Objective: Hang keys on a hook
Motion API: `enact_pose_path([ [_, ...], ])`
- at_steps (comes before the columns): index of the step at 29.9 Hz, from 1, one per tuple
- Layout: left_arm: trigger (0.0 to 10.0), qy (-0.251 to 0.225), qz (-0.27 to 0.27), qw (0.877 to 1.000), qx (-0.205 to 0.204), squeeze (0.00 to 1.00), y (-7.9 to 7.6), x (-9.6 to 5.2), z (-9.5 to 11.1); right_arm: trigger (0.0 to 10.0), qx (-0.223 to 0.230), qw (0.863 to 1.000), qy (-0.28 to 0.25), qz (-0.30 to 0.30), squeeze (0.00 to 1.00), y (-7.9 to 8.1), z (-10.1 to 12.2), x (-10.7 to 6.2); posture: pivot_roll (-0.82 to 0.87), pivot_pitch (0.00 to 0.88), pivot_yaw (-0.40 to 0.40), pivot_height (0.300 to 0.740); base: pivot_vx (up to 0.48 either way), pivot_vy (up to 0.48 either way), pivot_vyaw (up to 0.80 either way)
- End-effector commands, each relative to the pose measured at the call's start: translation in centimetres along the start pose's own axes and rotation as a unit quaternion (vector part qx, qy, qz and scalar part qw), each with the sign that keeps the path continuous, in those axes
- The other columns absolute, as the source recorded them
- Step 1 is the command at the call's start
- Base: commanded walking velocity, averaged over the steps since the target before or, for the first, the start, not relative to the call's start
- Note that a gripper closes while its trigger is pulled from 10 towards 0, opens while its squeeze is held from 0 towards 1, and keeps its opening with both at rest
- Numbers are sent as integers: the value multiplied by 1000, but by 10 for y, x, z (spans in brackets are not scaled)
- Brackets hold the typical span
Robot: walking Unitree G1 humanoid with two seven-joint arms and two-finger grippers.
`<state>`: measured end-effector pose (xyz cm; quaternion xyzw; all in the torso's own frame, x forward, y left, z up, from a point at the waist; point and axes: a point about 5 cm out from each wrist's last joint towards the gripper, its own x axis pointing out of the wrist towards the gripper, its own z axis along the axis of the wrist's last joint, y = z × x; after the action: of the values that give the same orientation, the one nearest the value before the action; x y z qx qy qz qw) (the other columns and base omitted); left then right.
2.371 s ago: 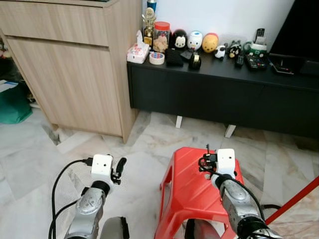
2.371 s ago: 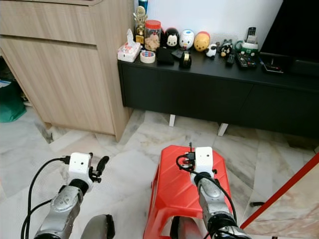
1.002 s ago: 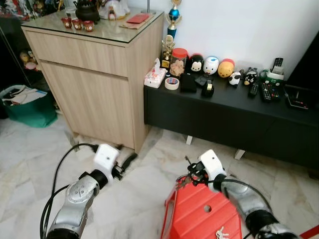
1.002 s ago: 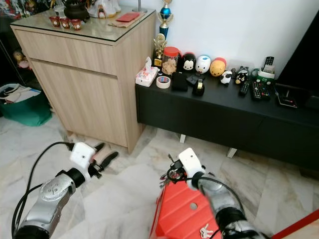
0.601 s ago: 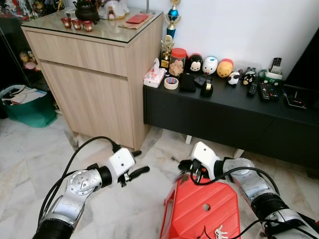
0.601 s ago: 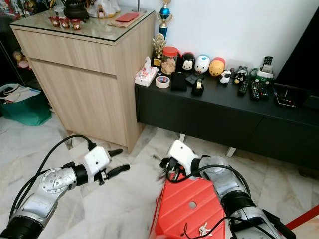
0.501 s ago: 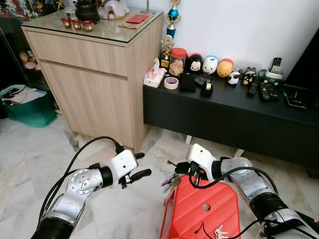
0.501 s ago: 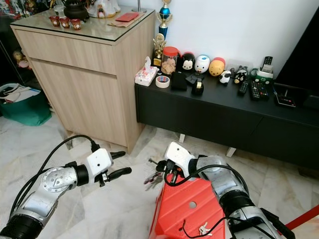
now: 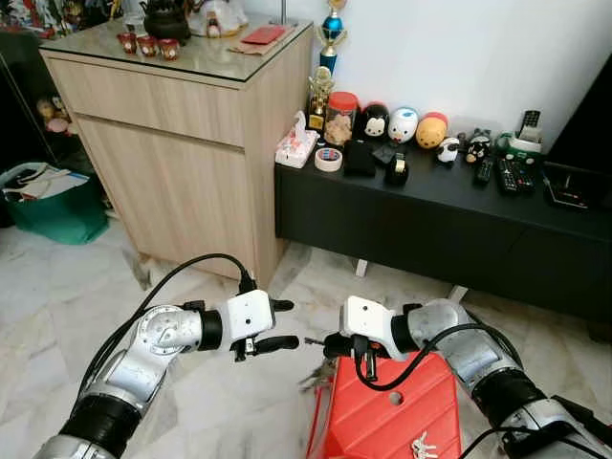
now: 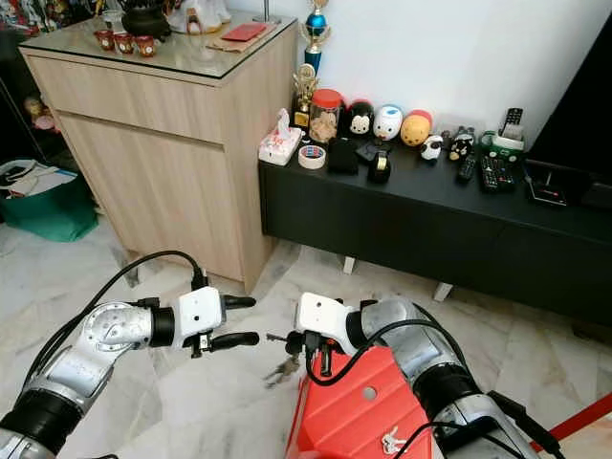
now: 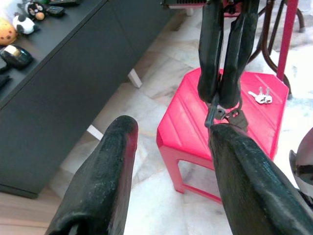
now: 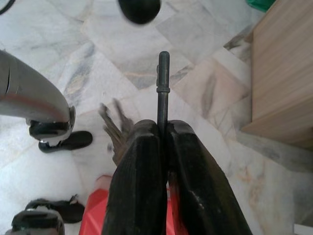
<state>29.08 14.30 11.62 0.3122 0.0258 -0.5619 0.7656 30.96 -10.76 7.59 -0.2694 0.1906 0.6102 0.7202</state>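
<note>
My right gripper hangs just off the left back edge of a red plastic stool. It is shut on a thin black rod from which a bunch of keys dangles, blurred. My left gripper is open and points right at the keys, a short gap away. In the left wrist view the tip of its right finger points to the right gripper's fingers and the keys below them. A second, smaller set of keys lies on the stool's top.
A light wooden cabinet stands at the back left, a green bag beside it. A low black console with figurines, tape and remotes runs along the white wall. Marble floor lies all around. A red pole crosses the bottom right.
My right gripper has carried the keys leftward off the stool's edge. My left gripper has swung right and now faces the keys closely. The camera rose since the oldest frame.
</note>
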Motion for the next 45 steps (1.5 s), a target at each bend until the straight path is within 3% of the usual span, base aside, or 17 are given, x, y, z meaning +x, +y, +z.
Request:
enact_pose_path([
  [1,10000,13,-25,1000,-8,0,-2,2,-2,10000,-28,1000,-6,-5,0,-6,13,-2,60,0,-103,740,0,0,0],
  [7,10000,18,-53,998,-26,0,-5,3,-4,10000,-35,999,-32,-10,0,-7,24,1,58,0,-106,740,0,0,0],
  [27,10000,7,-54,998,-36,0,-3,7,-2,10000,-42,998,-42,1,0,-2,32,11,61,0,-111,740,0,0,0],
  [28,8706,6,-54,998,-36,0,-3,7,-2,10000,-42,998,-42,2,0,-1,32,11,61,0,-111,740,0,0,0],
  [30,8706,5,-54,998,-36,0,-3,7,-2,10000,-42,998,-42,1,0,-1,32,11,61,0,-111,740,0,0,0],
  [31,4549,5,-54,998,-36,0,-3,7,-2,10000,-42,998,-41,1,0,-1,32,11,61,0,-111,740,0,0,0],
  [33,4549,5,-54,998,-36,0,-3,7,-2,10000,-41,998,-41,1,0,-1,31,11,61,0,-111,740,0,0,0],
  [34,1373,4,-54,998,-37,0,-3,7,-2,10000,-41,998,-40,0,0,-1,31,11,61,0,-111,740,0,0,0],
  [35,0,4,-53,998,-38,0,-3,7,-2,10000,-40,998,-38,-1,0,-1,30,10,61,0,-111,740,0,0,0],
  [45,0,2,-55,998,-42,0,-2,7,-3,10000,-40,999,-31,-7,0,-2,27,10,62,0,-111,740,0,0,0],
])
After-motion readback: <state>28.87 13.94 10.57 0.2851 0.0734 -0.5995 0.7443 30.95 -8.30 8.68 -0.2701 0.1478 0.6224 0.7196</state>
